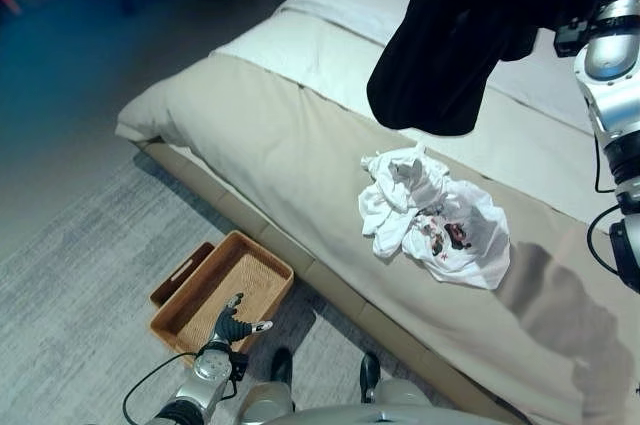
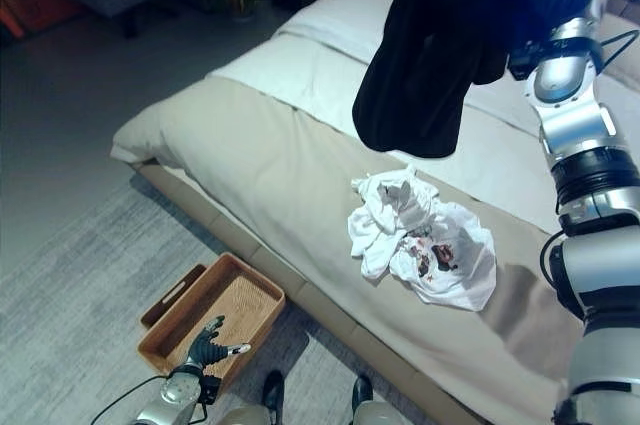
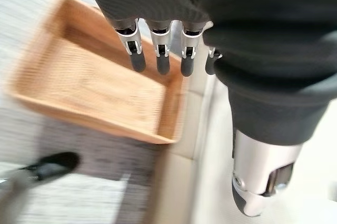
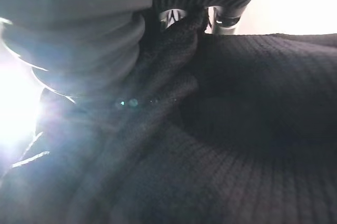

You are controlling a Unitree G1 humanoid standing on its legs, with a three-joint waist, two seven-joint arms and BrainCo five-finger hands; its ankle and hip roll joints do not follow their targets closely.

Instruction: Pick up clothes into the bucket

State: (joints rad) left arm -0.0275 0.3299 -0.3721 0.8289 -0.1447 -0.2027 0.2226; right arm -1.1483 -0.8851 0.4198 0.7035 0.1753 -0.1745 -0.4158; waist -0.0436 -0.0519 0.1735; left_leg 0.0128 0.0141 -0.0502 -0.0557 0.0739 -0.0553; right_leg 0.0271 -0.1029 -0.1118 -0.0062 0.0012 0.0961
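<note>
2 garments show in the head views: a black garment (image 2: 430,55) hangs in the air above the bed (image 1: 270,145), raised by the right hand (image 4: 184,21), and a crumpled white garment (image 1: 435,220) with a dark red print lies on the beige cover near the bed's edge; the 2 are well apart, the black one above and behind the white one. The right wrist view adds what the head views cannot: from very close, ribbed black knit bunches up against the fingers, which are clenched into a fold of it; the cloth droops in a heavy, rounded lobe. The left hand (image 1: 232,325) is low by the floor, just above the near end of a basket (image 1: 215,290); its wrist view shows its fingers (image 3: 138,58) straight and released, holding nothing, with the basket past them. The basket is rectangular, shallow, tan and woven, with a slotted brown panel along its long side; it sits on a grey carpet (image 1: 80,295) beside the bed frame. The bed has a smooth beige cover in front and white sheets behind.
</note>
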